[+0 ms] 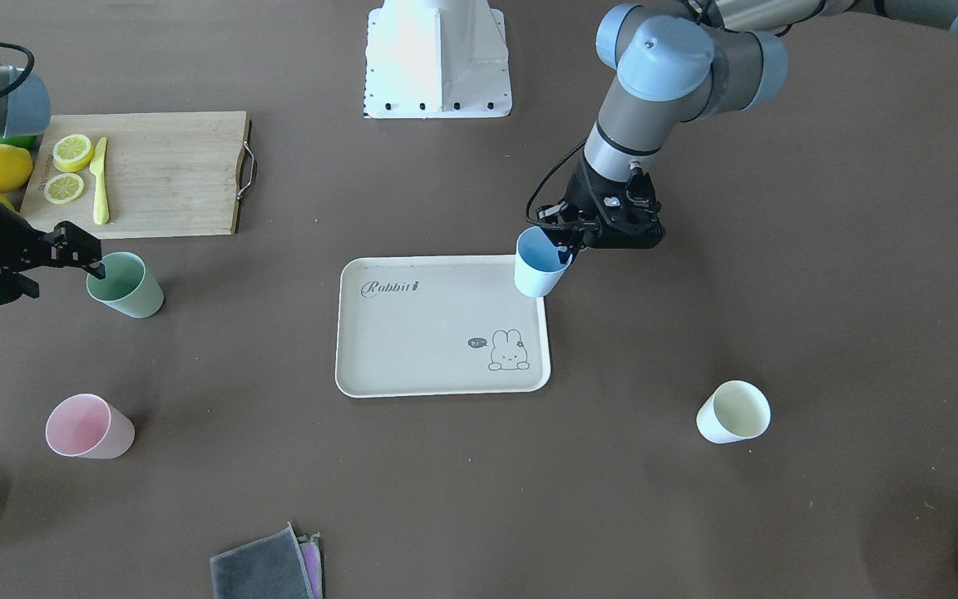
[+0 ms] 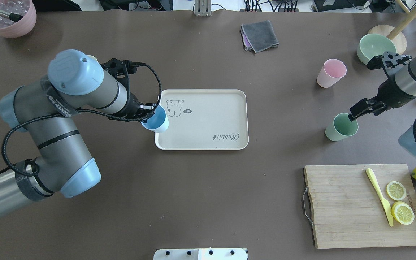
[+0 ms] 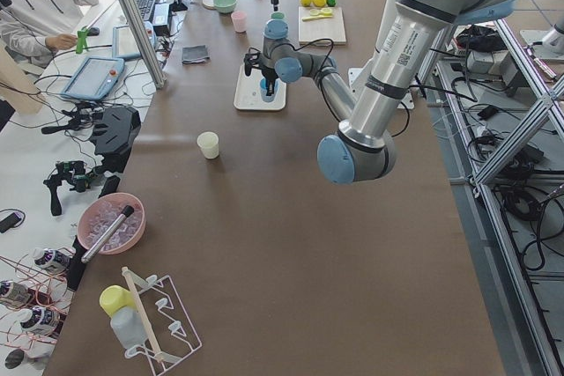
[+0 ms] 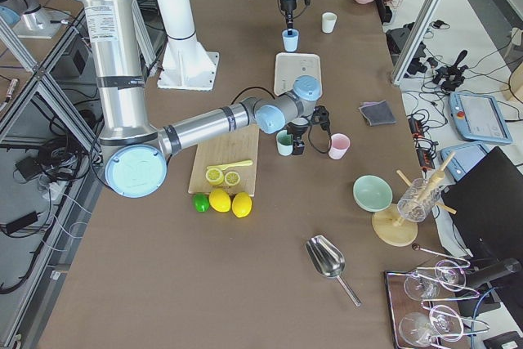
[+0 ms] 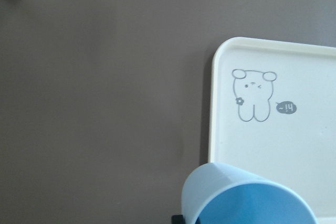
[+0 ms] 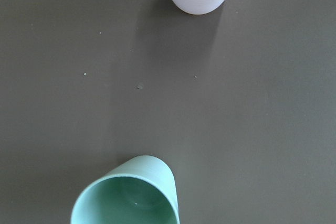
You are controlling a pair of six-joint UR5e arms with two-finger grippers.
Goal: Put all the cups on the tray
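Note:
My left gripper (image 1: pixel 569 248) is shut on the rim of the light blue cup (image 1: pixel 540 266) and holds it tilted over one corner of the beige Rabbit tray (image 1: pixel 437 333); the cup also shows in the overhead view (image 2: pixel 155 121). My right gripper (image 1: pixel 67 279) is open, with one fingertip (image 1: pixel 97 269) at the rim of the sage green cup (image 1: pixel 125 284), which stands on the table. The pink cup (image 1: pixel 88 426) and the cream cup (image 1: pixel 733 412) stand on the table away from the tray. No cup stands inside the tray.
A wooden cutting board (image 1: pixel 171 175) with lemon slices and a yellow knife lies near the right arm, whole lemons (image 1: pixel 1 168) beside it. A grey cloth (image 1: pixel 267 566), a green bowl (image 2: pixel 376 47) and a mauve pot (image 2: pixel 7 16) sit at the table's edges.

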